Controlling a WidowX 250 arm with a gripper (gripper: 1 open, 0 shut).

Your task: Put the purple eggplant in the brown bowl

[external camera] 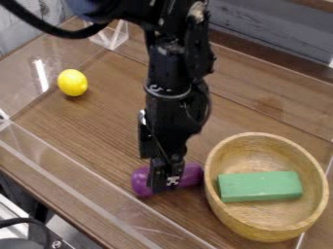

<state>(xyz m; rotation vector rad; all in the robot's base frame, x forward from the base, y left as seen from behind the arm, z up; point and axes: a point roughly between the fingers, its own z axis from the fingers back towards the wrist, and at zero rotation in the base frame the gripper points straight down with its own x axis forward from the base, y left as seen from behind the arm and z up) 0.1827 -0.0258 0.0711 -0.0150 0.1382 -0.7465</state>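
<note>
Purple eggplant (190, 176) lies near the tabletop's (92, 138) front edge, just left of the brown bowl (236, 220), which holds a green block (259, 186). Gripper (162, 171) at the eggplant, jaws spread apart. Yellow ball (73, 83) sits toward the left edge.

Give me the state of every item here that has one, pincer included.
Black metal pincer: open, lowered over the eggplant.
Glossy purple toy eggplant: lying on the wood beside the bowl, partly hidden by the pincer.
Round light-brown wooden bowl: upright, holding the block.
Green rectangular block: lying inside the bowl.
Yellow lemon-like ball: resting on the wood.
</note>
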